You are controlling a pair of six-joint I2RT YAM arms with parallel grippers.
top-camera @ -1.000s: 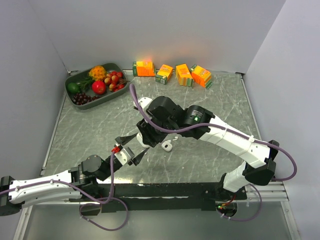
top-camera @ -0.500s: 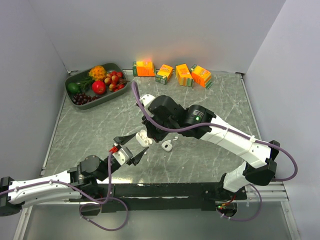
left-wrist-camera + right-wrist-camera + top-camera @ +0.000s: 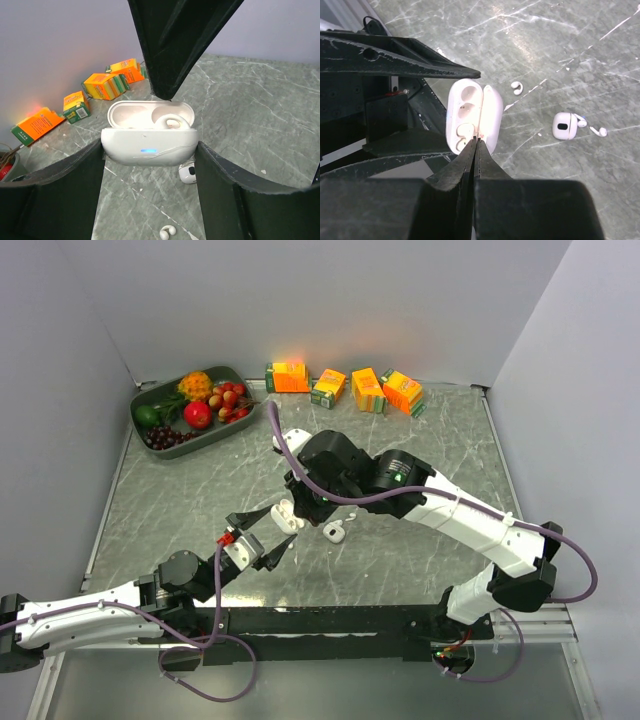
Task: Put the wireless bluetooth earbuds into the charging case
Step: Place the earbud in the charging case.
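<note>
The white charging case [image 3: 149, 142] hangs above the table with its lid open and a blue light on its front. My left gripper [image 3: 150, 146] is shut on its two ends. One white earbud [image 3: 170, 121] sits in the case's right socket; the other socket [image 3: 468, 94] is bare. My right gripper [image 3: 476, 142] is shut, with nothing visible between its jaws. Its tips point down onto the case beside the seated earbud [image 3: 464, 131]. A second earbud [image 3: 167, 231] lies loose on the marble, also seen from the right wrist as the small curved earbud [image 3: 517, 88].
A smaller white case [image 3: 564, 125] with stemmed buds [image 3: 598, 132] beside it lies on the table [image 3: 420, 430] under the arms. Several orange juice cartons [image 3: 345, 386] line the back wall. A tray of fruit [image 3: 191, 408] sits at the back left.
My right gripper has gone from partly open to shut over the case. The left gripper has held the case still throughout.
</note>
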